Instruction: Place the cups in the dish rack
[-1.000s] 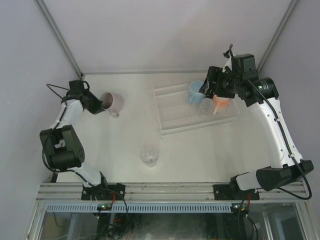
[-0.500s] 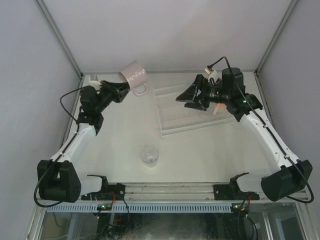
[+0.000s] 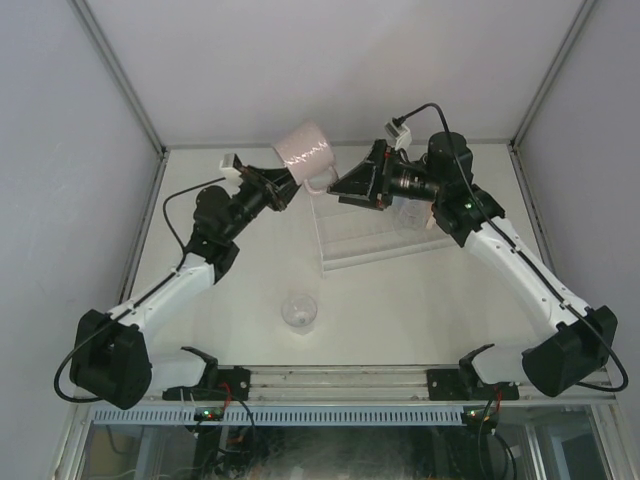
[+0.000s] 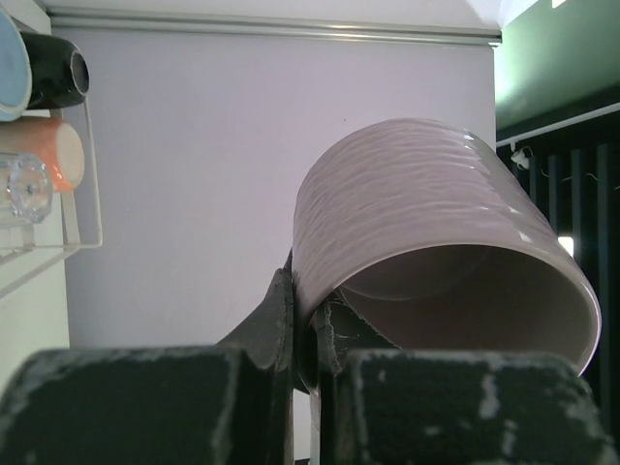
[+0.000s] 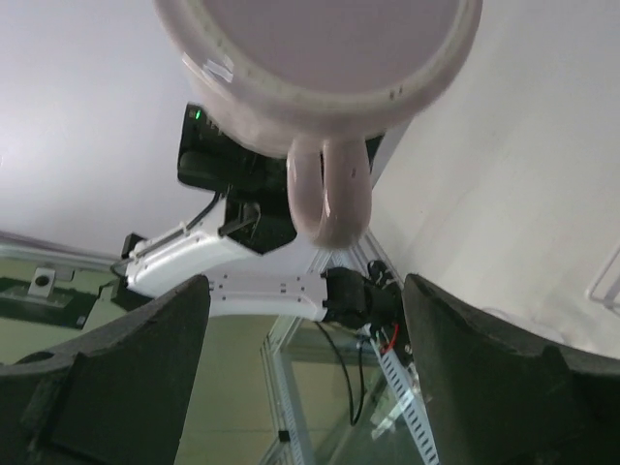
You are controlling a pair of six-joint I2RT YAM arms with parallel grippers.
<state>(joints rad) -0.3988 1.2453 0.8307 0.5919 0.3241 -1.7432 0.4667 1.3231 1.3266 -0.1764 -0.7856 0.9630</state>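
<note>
My left gripper (image 3: pixel 287 184) is shut on the rim of the mauve mug (image 3: pixel 306 148) and holds it in the air over the rack's far left corner. In the left wrist view the fingers pinch the mug's (image 4: pixel 436 232) wall. My right gripper (image 3: pixel 348 184) is open and empty, just right of the mug. In the right wrist view its fingers (image 5: pixel 126 378) stand apart just short of the mug's handle (image 5: pixel 329 189), not touching it. The clear dish rack (image 3: pixel 372 243) lies at the back right. It holds the black mug (image 4: pixel 53 77), light blue mug (image 4: pixel 8 63), peach mug (image 4: pixel 58 155) and a glass tumbler (image 4: pixel 24 189).
A second clear glass tumbler (image 3: pixel 299 311) stands on the white table in front of the rack, toward the near edge. My right arm (image 3: pixel 500 250) hangs over the rack and hides its cups in the top view. Walls close in the table at the back and sides.
My left arm has lifted the mauve mug from the table's left side and carried it right, toward the rack. My right gripper has left the rack and swung left to the mug, open.
</note>
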